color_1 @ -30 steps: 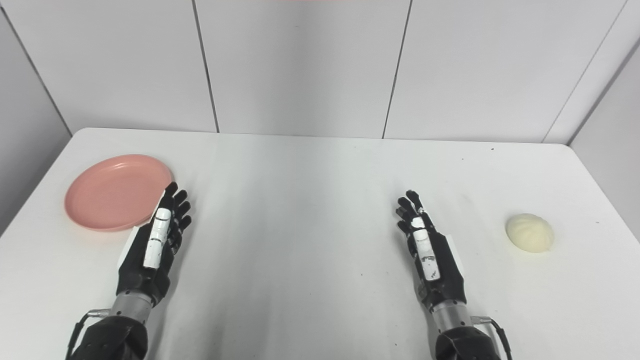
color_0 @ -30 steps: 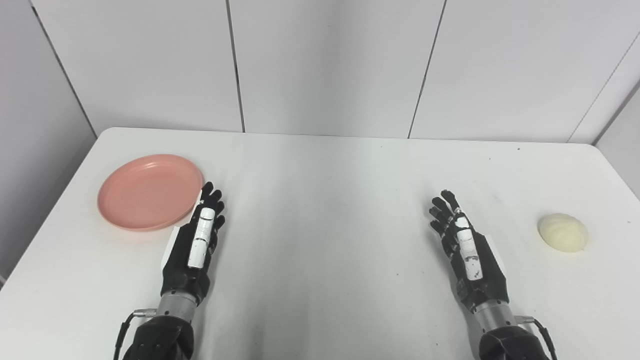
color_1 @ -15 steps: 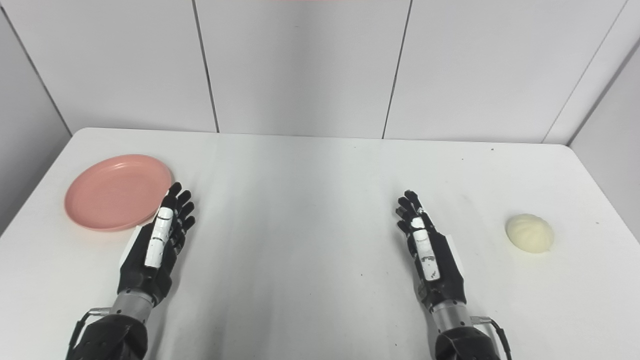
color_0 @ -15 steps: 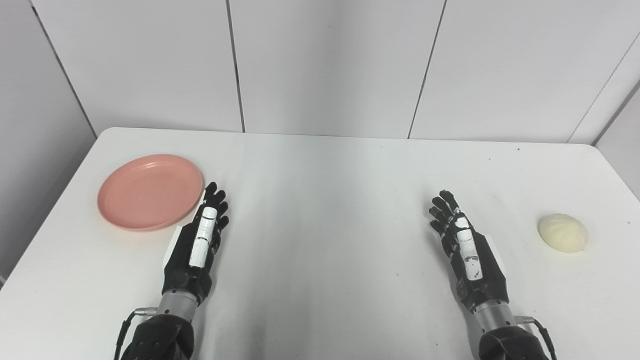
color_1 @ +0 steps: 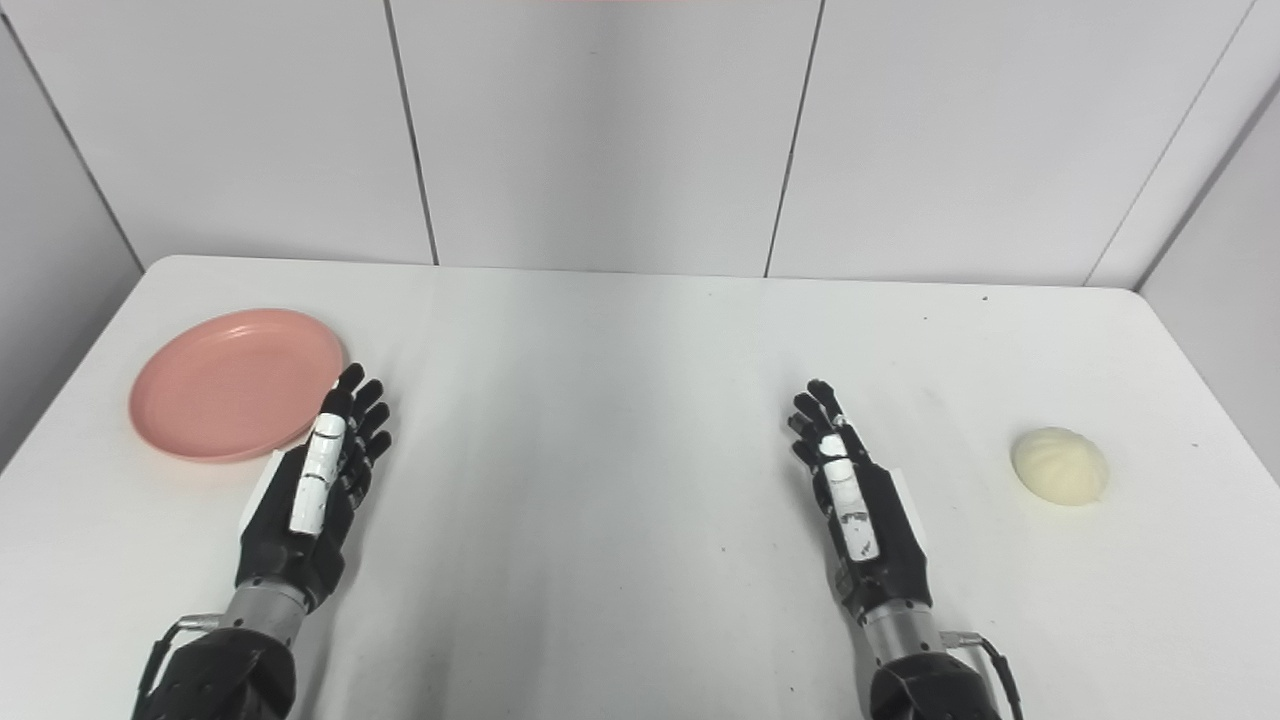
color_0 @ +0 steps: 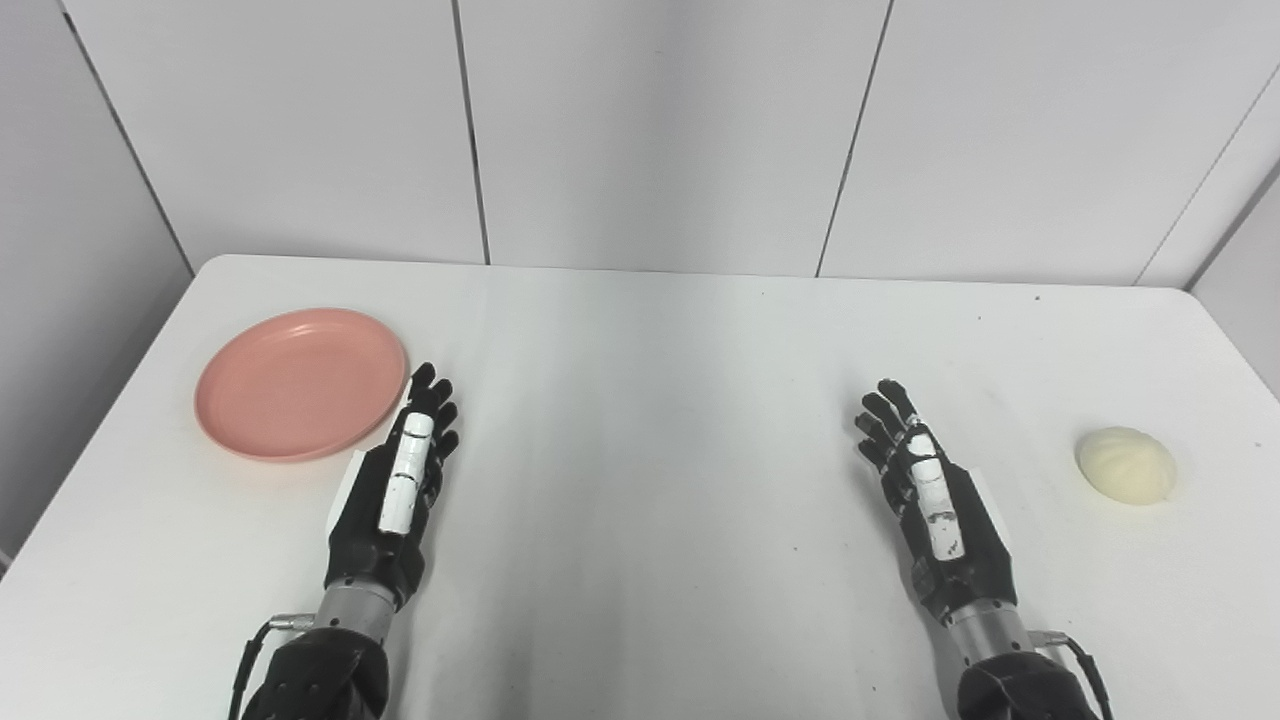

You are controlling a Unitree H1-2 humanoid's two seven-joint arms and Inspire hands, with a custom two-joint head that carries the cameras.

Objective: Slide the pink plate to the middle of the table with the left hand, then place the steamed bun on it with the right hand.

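Observation:
A round pink plate [color_0: 298,382] lies at the far left of the white table [color_0: 650,400]. A pale cream steamed bun [color_0: 1126,465] lies near the right edge. My left hand [color_0: 395,490] is open and empty, fingers straight, just right of the plate's near rim and apart from it. My right hand [color_0: 932,500] is open and empty, fingers straight, well left of the bun. The same scene shows in the right eye view: plate [color_1: 235,383], bun [color_1: 1060,465], left hand [color_1: 310,490], right hand [color_1: 855,505].
White wall panels [color_0: 650,130] stand behind the table's far edge. The table's left and right edges lie close to the plate and the bun.
My left hand has drawn slightly right, away from the plate's rim. The right hand, plate and bun have not moved.

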